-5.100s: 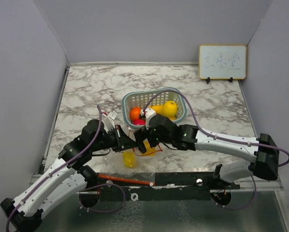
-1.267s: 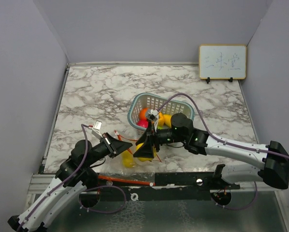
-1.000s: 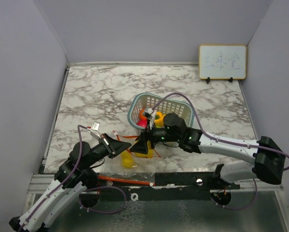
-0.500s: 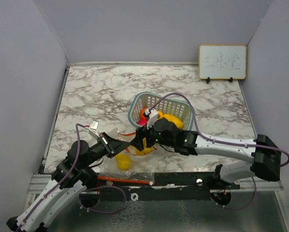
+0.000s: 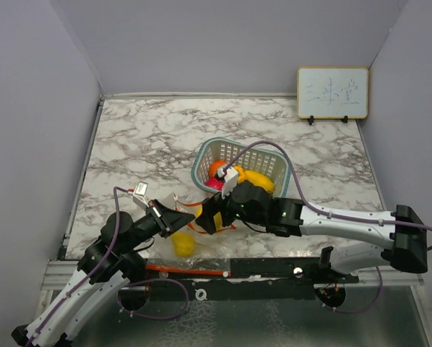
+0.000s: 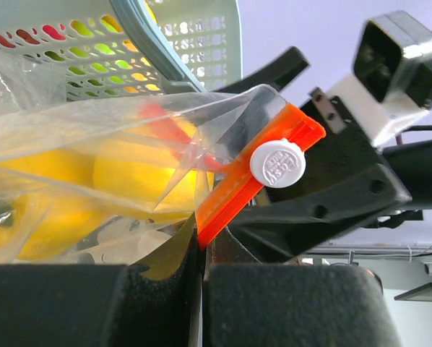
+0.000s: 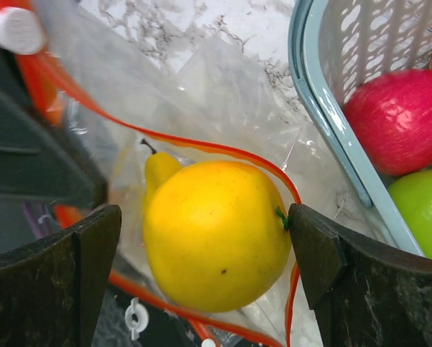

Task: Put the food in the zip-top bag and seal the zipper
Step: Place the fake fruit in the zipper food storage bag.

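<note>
Clear, crinkly plastic marked out the zip-top bag [image 7: 209, 94], which lay on the marble table [image 5: 129, 137] near its front edge, between the two arms and just beside the teal basket [image 7: 321, 116]. The left gripper [image 6: 201, 262] was pressed together on the zipper [image 6: 238, 191]. The orange-red strip ran down into the seam between the black pads, so the gripper held that end of the bag's mouth. A white slider [image 6: 277, 163] sat on the strip just above the pinch. The rest of the strip curved away in a loop, so the mouth stood agape and unsealed.

The right gripper [image 7: 205, 217] hung at that mouth with its fingers [image 7: 86, 275] spread wide. A round yellow fruit [image 7: 216, 238] lay between them, inside the loop of the strip. A gap showed on one side of it, and on the other side I could not tell whether the finger touched it. Tucked against it, under the plastic, was a smaller yellow piece [image 7: 160, 177] with a dark stem.

In the basket lay a red ball [image 7: 400, 119] with a green one [image 7: 422, 210] just beside it. The view from above also showed an orange piece [image 5: 217, 168] and a long yellow one [image 5: 258, 179] there. A small whiteboard [image 5: 332, 92] with faint writing leaned against the back wall, well apart from both arms
</note>
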Available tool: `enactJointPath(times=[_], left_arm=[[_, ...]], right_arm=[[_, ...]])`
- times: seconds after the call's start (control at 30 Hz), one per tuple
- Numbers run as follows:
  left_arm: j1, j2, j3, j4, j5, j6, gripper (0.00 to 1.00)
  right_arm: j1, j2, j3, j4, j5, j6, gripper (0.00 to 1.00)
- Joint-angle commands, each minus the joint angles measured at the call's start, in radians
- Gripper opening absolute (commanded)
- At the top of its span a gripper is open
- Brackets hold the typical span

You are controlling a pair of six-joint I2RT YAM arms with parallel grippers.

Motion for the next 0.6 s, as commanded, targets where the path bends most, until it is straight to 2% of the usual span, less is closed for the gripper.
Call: enactJointPath(times=[0.0, 0.23, 0.47, 0.57], left_arm=[[0.002, -0.019, 0.021, -0.027, -0.032, -0.017, 0.00], [0.001, -0.031, 0.039, -0.005, -0.040, -0.018, 0.00], [0.001, -0.025, 0.078, 0.000, -0.062, 0.009, 0.00], [0.001, -0.026, 0.074, 0.009, -0.062, 0.005, 0.00]], right_arm=[[0.015, -0.130, 0.063, -0.088, 0.020, -0.003, 1.00], [0.015, -0.236, 0.034, -0.307, 0.064, 0.065, 0.99], [0.015, -0.377, -0.111, -0.332, 0.072, 0.154, 0.81], [0.014, -0.391, -0.144, -0.313, 0.068, 0.171, 0.80]])
